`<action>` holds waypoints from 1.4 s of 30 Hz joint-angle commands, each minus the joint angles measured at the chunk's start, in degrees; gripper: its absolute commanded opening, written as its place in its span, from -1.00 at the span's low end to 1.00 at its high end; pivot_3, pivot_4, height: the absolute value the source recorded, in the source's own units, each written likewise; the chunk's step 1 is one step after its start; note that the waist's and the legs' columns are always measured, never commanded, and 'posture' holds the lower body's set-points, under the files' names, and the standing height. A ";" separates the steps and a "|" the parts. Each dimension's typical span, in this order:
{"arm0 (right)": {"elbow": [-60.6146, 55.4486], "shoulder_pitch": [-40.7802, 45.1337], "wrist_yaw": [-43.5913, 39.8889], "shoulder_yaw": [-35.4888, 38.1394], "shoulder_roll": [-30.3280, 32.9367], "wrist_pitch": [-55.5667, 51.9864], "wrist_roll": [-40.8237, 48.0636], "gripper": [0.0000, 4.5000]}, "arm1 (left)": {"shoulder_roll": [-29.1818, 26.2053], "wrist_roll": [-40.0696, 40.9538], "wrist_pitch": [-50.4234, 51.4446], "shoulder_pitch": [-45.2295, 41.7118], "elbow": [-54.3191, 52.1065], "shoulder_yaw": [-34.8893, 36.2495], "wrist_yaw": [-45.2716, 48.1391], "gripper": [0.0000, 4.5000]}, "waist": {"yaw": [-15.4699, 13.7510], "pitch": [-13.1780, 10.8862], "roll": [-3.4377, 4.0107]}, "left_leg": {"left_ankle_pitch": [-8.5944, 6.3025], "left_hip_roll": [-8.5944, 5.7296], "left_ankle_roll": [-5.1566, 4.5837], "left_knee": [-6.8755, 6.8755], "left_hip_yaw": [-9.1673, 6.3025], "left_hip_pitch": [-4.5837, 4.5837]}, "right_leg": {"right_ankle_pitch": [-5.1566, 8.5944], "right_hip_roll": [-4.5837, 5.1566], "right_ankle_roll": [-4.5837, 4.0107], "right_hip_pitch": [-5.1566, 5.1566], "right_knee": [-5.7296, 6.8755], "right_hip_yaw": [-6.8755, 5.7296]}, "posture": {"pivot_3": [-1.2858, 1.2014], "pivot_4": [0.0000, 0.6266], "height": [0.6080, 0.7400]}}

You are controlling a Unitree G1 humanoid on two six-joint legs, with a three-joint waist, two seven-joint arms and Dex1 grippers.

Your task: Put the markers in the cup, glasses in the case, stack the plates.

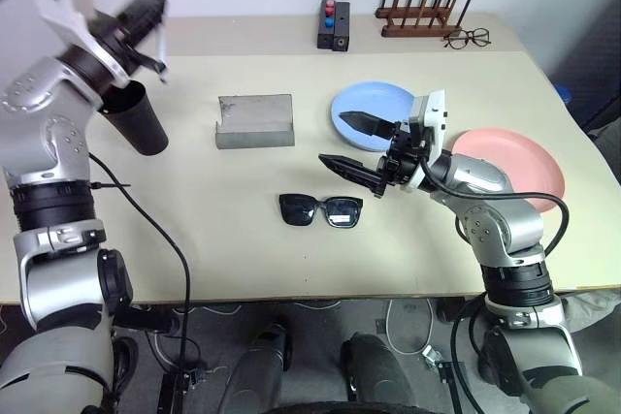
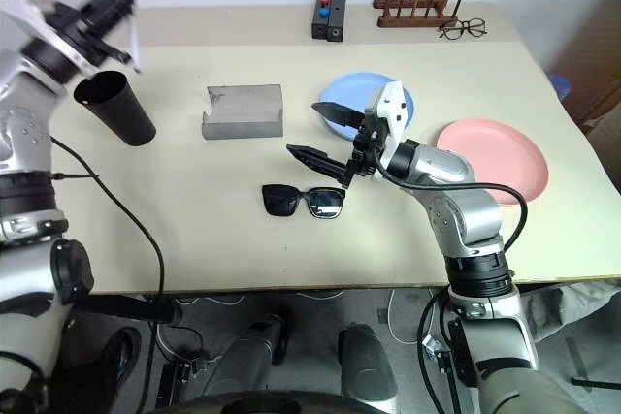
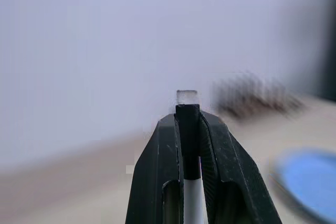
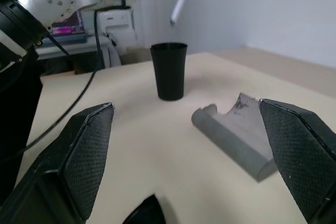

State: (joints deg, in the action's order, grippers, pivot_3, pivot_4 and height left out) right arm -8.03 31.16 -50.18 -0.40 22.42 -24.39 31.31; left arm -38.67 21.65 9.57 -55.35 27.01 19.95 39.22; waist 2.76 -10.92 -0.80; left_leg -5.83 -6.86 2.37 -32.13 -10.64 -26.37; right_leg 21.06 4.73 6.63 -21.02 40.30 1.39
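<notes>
Your left gripper [image 1: 146, 31] clamps marker [image 1: 162, 53] above cup [image 1: 137, 119], ready for drop. Right gripper [image 1: 361, 147] gapes empty above glasses [image 1: 321, 209]; case [image 1: 255, 120] lies open nearby on surface [image 1: 194, 230].

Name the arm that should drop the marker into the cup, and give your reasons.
Left. The left gripper is shut on the marker and held just above the cup; the right gripper is open, holds nothing and sits near the sunglasses.
</notes>
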 commanded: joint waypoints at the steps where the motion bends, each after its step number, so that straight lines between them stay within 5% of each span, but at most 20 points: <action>1: -1.29 0.65 0.56 1.46 -0.21 1.28 0.69 1.00 | -2.88 -1.99 -12.98 -0.98 7.45 2.38 1.73 -0.98 | -0.02 0.00 0.00 | 0.00 0.00 0.00 0.00 0.00 0.00 | 0.00 0.00 0.00 0.00 0.00 0.00 | 0.03 -0.52 0.98; 21: -1.64 0.47 0.66 0.99 0.55 1.20 0.38 1.00 | -0.93 1.34 -35.53 0.66 34.39 7.87 7.03 -0.98 | -0.12 0.01 -0.01 | 0.01 -0.05 -0.01 -0.04 -0.07 0.00 | -0.02 -0.04 0.04 0.03 0.03 -0.05 | 0.03 -0.52 0.98; 42: -4.14 -1.35 1.60 0.51 1.79 0.44 -0.95 1.00 | 0.51 -0.67 -39.75 0.47 40.62 7.40 5.96 -0.98 | 0.64 0.01 -0.02 | 0.01 -0.05 -0.01 -0.04 -0.09 0.00 | -0.02 -0.07 0.04 0.01 0.08 -0.05 | 0.03 -0.52 0.98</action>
State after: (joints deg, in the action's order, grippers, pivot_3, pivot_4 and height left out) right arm -9.67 29.67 -48.66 -0.30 23.66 -24.54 30.08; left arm -37.17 21.59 -28.74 -54.15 67.91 27.28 46.12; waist 3.40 -10.91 -0.82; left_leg -5.82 -6.91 2.36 -32.17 -10.73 -26.37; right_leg 21.04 4.67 6.67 -21.00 40.38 1.33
